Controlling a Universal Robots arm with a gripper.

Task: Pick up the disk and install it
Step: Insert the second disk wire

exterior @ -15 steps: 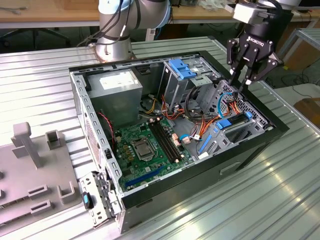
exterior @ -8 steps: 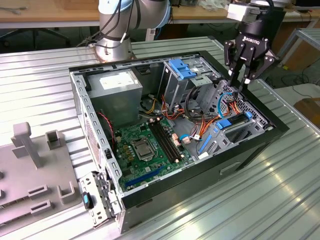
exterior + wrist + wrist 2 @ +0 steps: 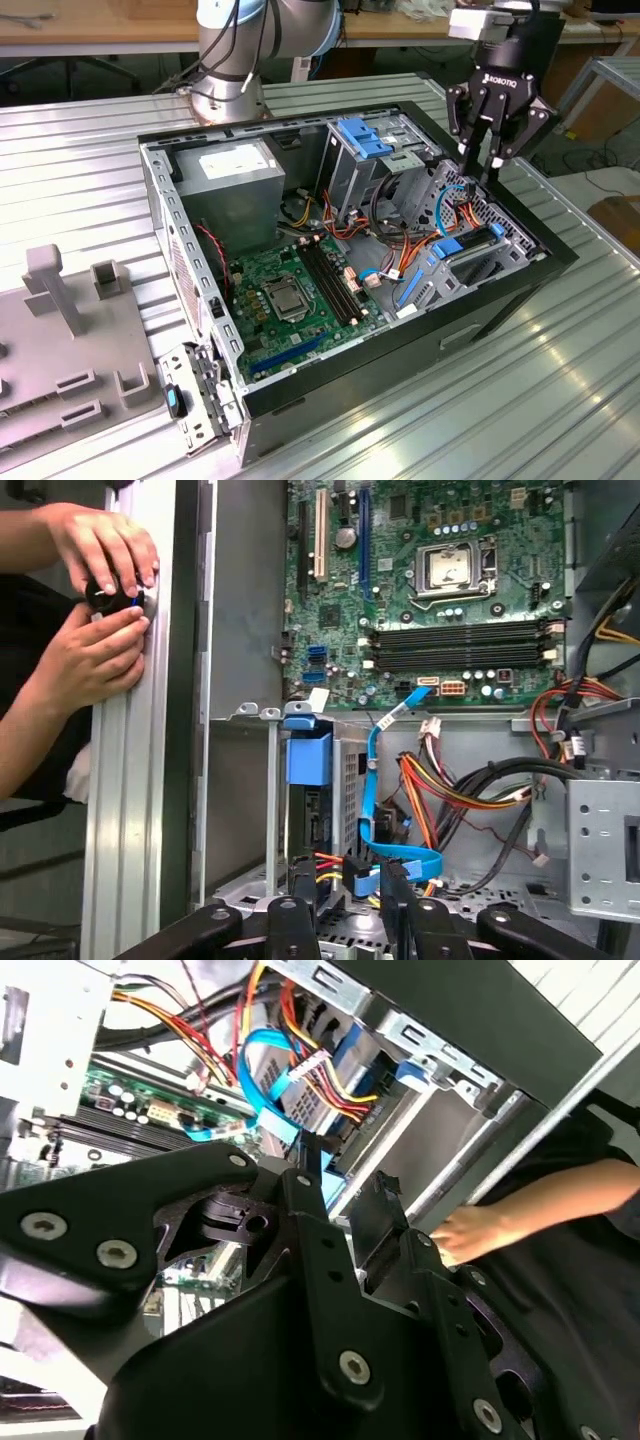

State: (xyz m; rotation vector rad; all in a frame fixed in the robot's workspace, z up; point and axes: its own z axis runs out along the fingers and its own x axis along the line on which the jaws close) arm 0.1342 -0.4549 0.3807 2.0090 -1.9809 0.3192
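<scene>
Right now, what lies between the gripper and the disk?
In the first wrist view, a blue flat cable and red and yellow wires cross between the open gripper and the disk.

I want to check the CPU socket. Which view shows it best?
The first wrist view: the CPU socket faces the camera, unobstructed. In the exterior view it appears small and slanted. In the second wrist view I cannot make it out.

You see a ribbed, shiny metal desk [image 3: 560, 400] under a case [image 3: 200, 250] of dull grey sheet metal. The motherboard [image 3: 300, 300] looks glossy green, the drive tabs [image 3: 362, 135] smooth blue plastic, the gripper [image 3: 497, 152] matt black.
</scene>
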